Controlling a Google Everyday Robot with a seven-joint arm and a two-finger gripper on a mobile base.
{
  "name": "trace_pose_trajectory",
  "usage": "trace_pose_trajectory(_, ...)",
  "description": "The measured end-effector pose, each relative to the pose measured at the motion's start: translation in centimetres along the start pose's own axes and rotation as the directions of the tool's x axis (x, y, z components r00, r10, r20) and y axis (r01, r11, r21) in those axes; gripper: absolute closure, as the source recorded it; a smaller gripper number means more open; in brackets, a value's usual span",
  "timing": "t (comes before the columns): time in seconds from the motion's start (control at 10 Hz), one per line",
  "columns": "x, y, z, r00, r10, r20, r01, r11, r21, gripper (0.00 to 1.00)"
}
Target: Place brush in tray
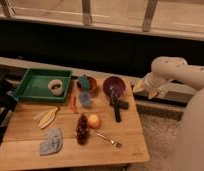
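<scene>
The brush (115, 106) is a slim black stick lying on the wooden table, one end at the purple bowl (114, 84), the other pointing toward the front. A short black block (123, 104) lies against its right side. The green tray (34, 86) sits at the table's back left with a small round pale container (56, 87) inside. My gripper (148, 91) hangs off the table's right edge, right of the bowl and above floor level. It is open and empty, well apart from the brush.
A teal and red object (85, 82), a blue cup (85, 99), a red chili (73, 104), an orange (94, 121), dark grapes (82, 130), a silver fork (106, 139), a banana peel (46, 117) and a grey-blue cloth (51, 141) lie on the table. A dark wall runs behind.
</scene>
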Motion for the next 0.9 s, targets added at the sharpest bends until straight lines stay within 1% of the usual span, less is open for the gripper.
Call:
trace_pose_trajectory(0.1,0.9,1.6,0.8,0.999,-0.043,-0.021,0.043,0.999,-0.003,0.37)
trace_pose_trajectory(0.2,1.7,2.7,1.5,0.997,-0.071,-0.040,0.071,0.997,-0.007,0.37)
trace_pose_trajectory(0.3,2.6,3.8,2.1,0.993,-0.108,-0.056,0.107,0.994,-0.007,0.37)
trace_pose_trajectory(0.5,3.5,6.9,3.2,0.982,-0.175,-0.075,0.174,0.984,-0.023,0.37)
trace_pose_trajectory(0.6,3.6,8.0,3.5,0.978,-0.190,-0.082,0.187,0.982,-0.034,0.37)
trace_pose_trajectory(0.7,3.8,9.4,3.8,0.976,-0.198,-0.091,0.194,0.979,-0.057,0.37)
trace_pose_trajectory(0.9,3.8,9.1,3.7,0.976,-0.194,-0.094,0.189,0.980,-0.055,0.37)
